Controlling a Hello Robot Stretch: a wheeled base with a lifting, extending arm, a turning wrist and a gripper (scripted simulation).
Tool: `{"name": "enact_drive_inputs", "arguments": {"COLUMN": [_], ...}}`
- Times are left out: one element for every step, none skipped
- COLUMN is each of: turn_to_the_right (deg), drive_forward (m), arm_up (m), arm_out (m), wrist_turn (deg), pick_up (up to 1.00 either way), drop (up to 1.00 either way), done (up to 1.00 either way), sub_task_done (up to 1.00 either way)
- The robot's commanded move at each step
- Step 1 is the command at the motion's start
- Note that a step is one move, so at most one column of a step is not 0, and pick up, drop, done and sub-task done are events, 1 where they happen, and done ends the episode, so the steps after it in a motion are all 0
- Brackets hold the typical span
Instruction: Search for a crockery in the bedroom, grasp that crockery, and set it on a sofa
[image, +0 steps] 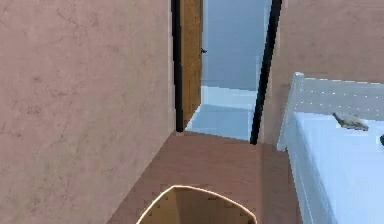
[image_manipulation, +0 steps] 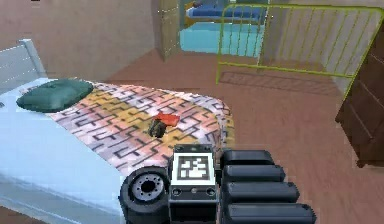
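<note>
Reaching across the bed (image_manipulation: 60, 150) looks like the next step, and the bed is also the main hazard. Its near edge seems just beside the robot, so driving closer could knock the frame, and the patterned blanket (image_manipulation: 130, 105) could ruck up under a low reach.

A brown wall (image: 70, 90) and the white headboard (image: 335, 95) flank a narrow lane to the doorway (image: 230, 70) ahead. On the arm side, bare brown floor (image_manipulation: 290, 110) leaves open room before the yellow railing (image_manipulation: 290, 45) and the dark dresser (image_manipulation: 365, 95), both well apart from the bed.

A dark green pillow (image_manipulation: 55, 95) lies near the bed's head. On the blanket sits a small dark-and-red thing (image_manipulation: 160, 125), possibly the crockery, though it is too small to be sure.

The gripper (image_manipulation: 148, 195) shows at the bottom edge. I cannot tell how its jaws stand or whether it holds anything.
</note>
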Motion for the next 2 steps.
{"name": "enact_drive_inputs", "arguments": {"turn_to_the_right": [0.0, 3.0], "drive_forward": [1.0, 0.0], "arm_up": [0.0, 0.0], "arm_out": [0.0, 0.0], "wrist_turn": [0.0, 0.0], "pick_up": [0.0, 0.0], "drop": [0.0, 0.0], "done": [0.0, 0.0], "sub_task_done": [0.0, 0.0]}}
